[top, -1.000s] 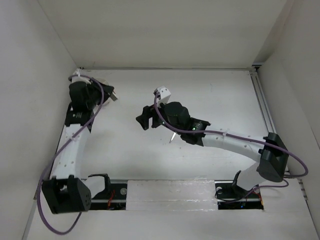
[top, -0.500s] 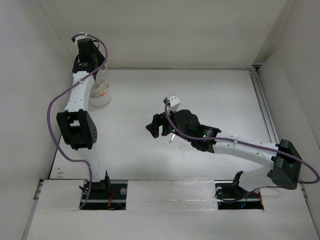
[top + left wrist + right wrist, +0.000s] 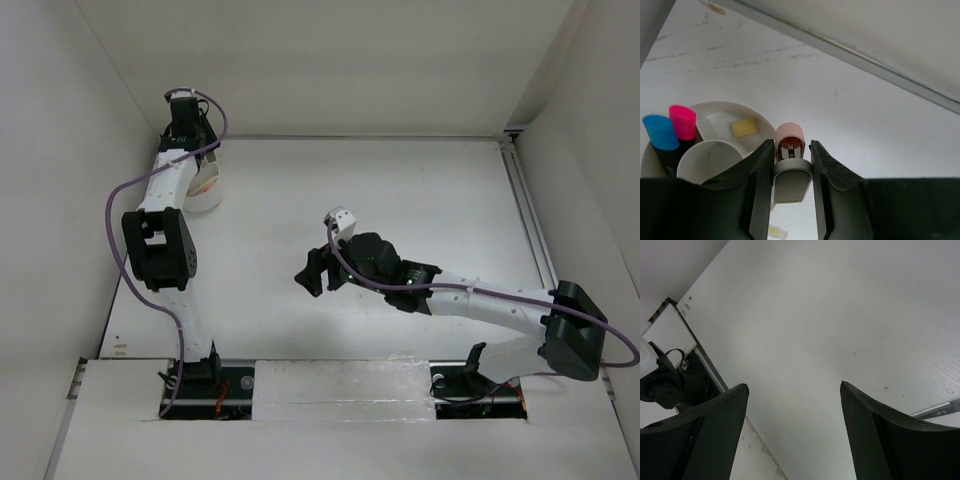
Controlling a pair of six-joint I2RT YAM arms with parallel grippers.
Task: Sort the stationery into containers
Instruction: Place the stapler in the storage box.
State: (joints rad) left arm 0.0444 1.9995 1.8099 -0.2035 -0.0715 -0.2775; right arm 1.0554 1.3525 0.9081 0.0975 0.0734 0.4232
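In the left wrist view my left gripper [image 3: 791,150] is shut on the pink pen [image 3: 790,136], whose grey clip shows between the fingers. It hangs just right of the round white cup [image 3: 720,105]. In the cup stand a blue-capped marker [image 3: 660,132] and a pink-capped marker [image 3: 682,122], and a tan eraser [image 3: 744,127] lies in another compartment. From above, the left gripper [image 3: 195,150] is at the far left by the cup [image 3: 207,195]. My right gripper [image 3: 312,270] is open over bare table, and the right wrist view shows nothing between the jaws of this gripper [image 3: 792,390].
A small pale-yellow piece [image 3: 776,231] lies on the table under the left jaws. A thin silvery strip [image 3: 937,409] crosses the right edge of the right wrist view. The back wall [image 3: 330,70] and left wall stand close to the cup.
The left arm has moved farther toward the far left corner and now hangs by the cup. The right gripper has shifted slightly toward the near edge, covering a thin silvery piece.
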